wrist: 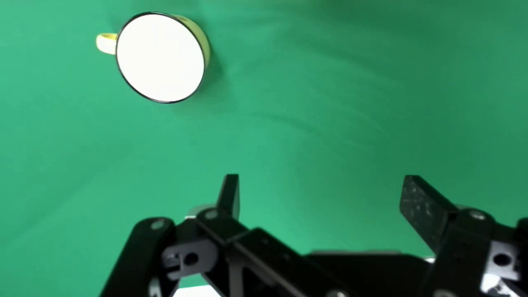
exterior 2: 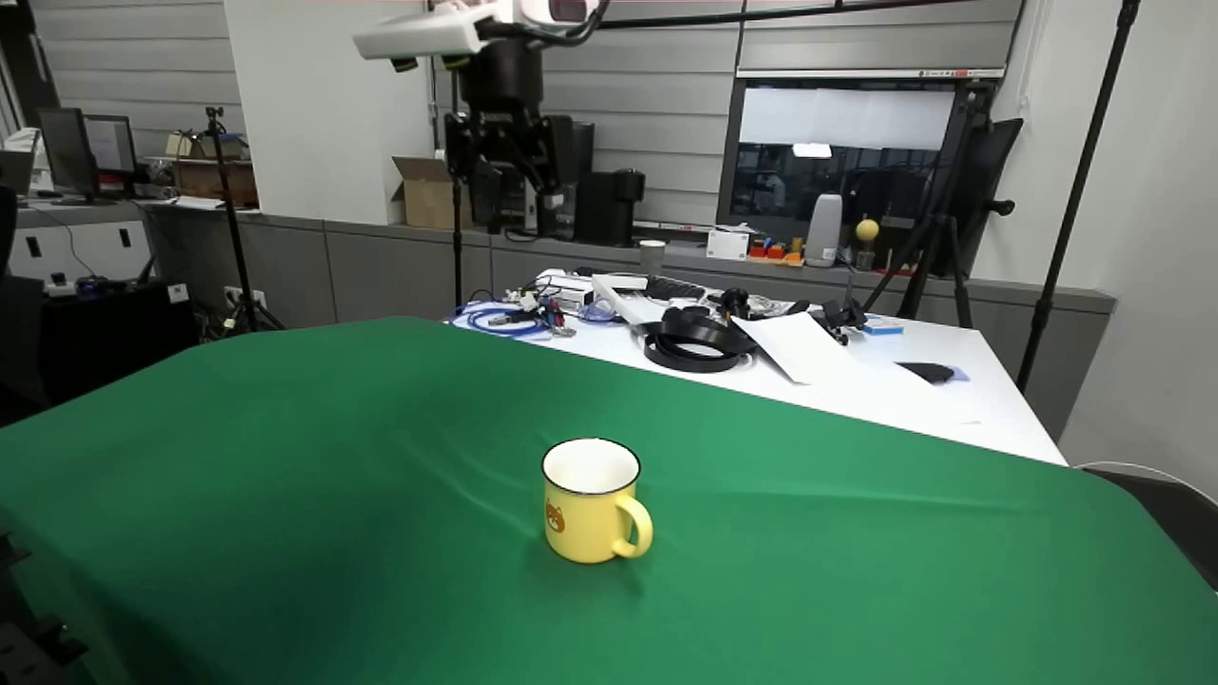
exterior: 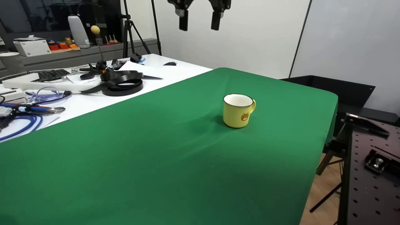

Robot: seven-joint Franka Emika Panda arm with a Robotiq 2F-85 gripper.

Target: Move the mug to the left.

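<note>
"Yellow mug (exterior: 235, 113): where's it standing?"

"Upright on the green cloth (exterior: 140, 168), well apart from the gripper (exterior: 199, 26), whose 2 fingers (exterior: 183, 22) stand apart, holding nothing."

"And progress?"

"Probably none (no grasp yet); reaching, gripping and shifting it left all remain, I'd judge."

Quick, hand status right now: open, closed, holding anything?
Hand: open, holding nothing; it hangs above the green cloth, where the mug stands upright, not touched by it.

There is one mug (exterior: 236, 113) and several other things
</note>
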